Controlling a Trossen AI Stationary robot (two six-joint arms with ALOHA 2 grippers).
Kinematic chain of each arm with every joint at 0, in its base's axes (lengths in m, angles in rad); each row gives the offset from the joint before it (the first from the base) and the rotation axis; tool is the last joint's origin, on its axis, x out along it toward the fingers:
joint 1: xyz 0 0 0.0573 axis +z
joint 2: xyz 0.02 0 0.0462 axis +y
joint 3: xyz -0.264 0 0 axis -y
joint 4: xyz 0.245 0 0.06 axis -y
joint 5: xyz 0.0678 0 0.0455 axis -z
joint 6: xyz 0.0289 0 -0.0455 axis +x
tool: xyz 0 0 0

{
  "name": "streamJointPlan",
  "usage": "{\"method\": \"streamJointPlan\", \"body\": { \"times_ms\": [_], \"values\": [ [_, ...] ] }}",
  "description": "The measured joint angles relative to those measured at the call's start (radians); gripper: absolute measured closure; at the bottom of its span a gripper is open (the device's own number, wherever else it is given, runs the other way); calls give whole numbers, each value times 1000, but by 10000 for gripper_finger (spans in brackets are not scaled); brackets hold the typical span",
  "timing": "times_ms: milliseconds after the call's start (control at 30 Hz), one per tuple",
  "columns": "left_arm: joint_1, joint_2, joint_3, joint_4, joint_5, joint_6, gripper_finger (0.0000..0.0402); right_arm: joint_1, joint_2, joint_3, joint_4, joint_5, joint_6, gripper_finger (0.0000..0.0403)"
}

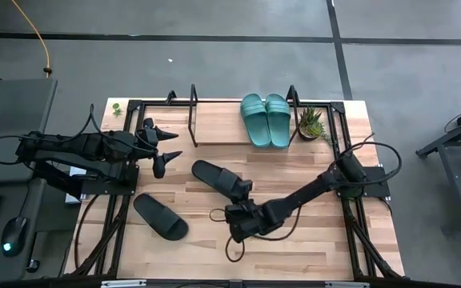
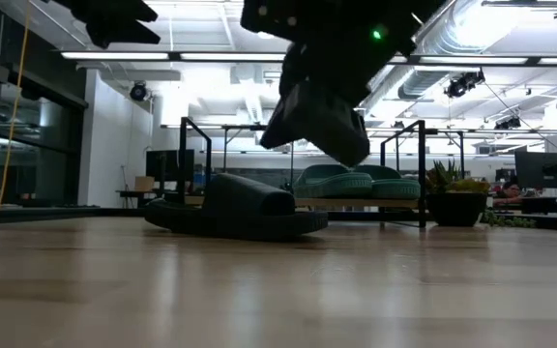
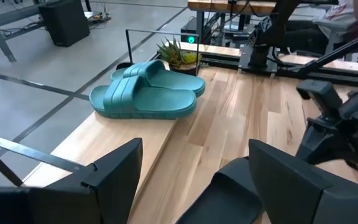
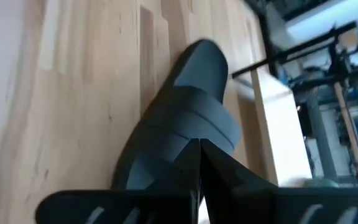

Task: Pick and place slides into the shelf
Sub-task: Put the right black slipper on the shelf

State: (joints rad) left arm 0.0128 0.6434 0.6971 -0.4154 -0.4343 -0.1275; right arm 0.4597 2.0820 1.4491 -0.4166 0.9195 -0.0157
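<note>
**Right arm is over the middle black slide; shelf lies beyond it**

Wooden tabletop point(image 1: 294, 240) first: it fills the high view, with the shelf point(image 1: 214, 124) along its far edge, a light board between black tube ends. You already have the two teal slides point(image 1: 266, 118) parked side by side on the shelf's right part, just beside a small potted plant point(image 1: 310, 122). The board's left part is bare.

Two black slides are still on the table. The middle black slide point(image 1: 221, 180) lies diagonally, its long axis running from the far left toward the near right, and its near-right end lies below your right gripper point(image 1: 241, 206). From that gripper, the slide stretches away toward the shelf. The right wrist view shows the strap directly under the fingers point(image 4: 185, 186), which look drawn together over it, but they have no grip on it; in the low view the slide sits flat on the wood.

The other black slide point(image 1: 160, 216) lies near the left front, on a similar diagonal, well apart from both arms.

Your left gripper point(image 1: 163, 150) hovers by the shelf's left end, fingers spread wide and holding nothing.
</note>
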Motion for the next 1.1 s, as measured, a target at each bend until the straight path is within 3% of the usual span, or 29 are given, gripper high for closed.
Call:
{"method": "streamJointPlan", "body": {
  "times_ms": [200,400,500,867,1100],
  "values": [
    [0,0,0,9,-1,15,128,14,-102,-154,212,16,-79,403],
    [0,0,0,9,-2,16,128,-27,-199,-360,449,-137,-71,390],
    [0,0,0,9,-3,16,128,-46,-217,-423,525,-143,-71,365],
    [0,0,0,16,-3,19,128,-61,-224,-452,512,-158,-108,233],
    [0,0,0,16,-3,19,128,-101,-224,-452,501,-189,-71,183]
  ]
}}
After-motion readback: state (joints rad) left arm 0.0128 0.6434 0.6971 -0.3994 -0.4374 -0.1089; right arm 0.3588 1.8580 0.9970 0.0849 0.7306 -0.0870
